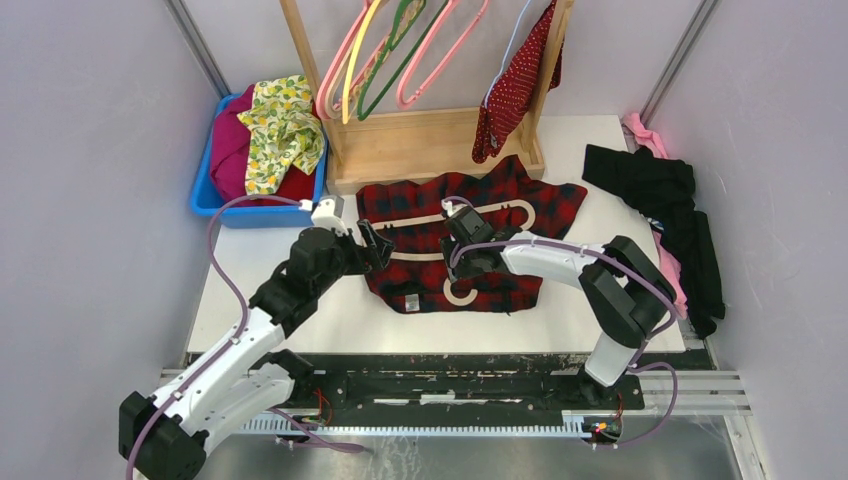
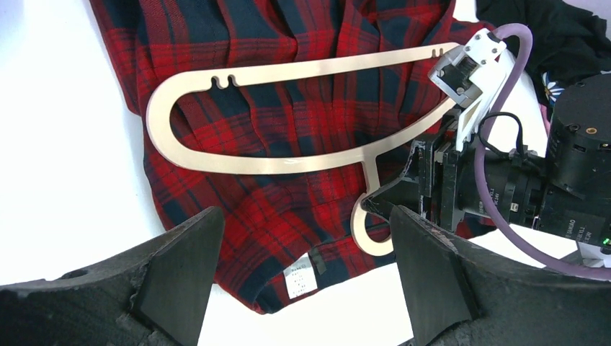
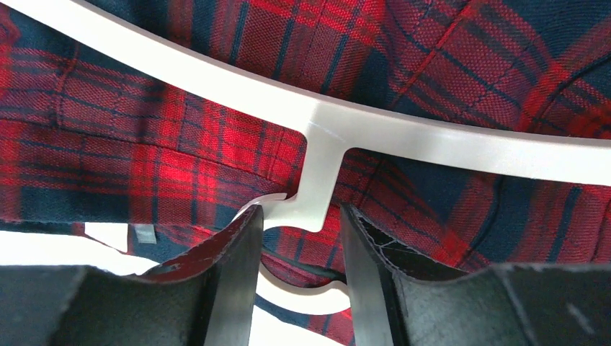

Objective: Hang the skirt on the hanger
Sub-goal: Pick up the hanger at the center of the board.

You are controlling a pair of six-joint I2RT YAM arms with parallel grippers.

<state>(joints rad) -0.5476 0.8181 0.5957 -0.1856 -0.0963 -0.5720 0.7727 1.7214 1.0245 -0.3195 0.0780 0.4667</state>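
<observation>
The dark-red dotted skirt hangs from the thin pale hanger on the wooden rack at the back, far from both grippers. On the table a red-and-black plaid garment lies flat with a pale wooden hanger on top. My left gripper stands wide open and holds nothing, over the plaid's left edge. My right gripper straddles the wooden hanger's neck and hook. Its jaws are narrow, and gaps still show on both sides.
A blue bin with magenta and lemon-print cloth sits at the back left. The wooden rack carries pink, green and yellow hangers. Black and pink clothes lie along the table's right edge.
</observation>
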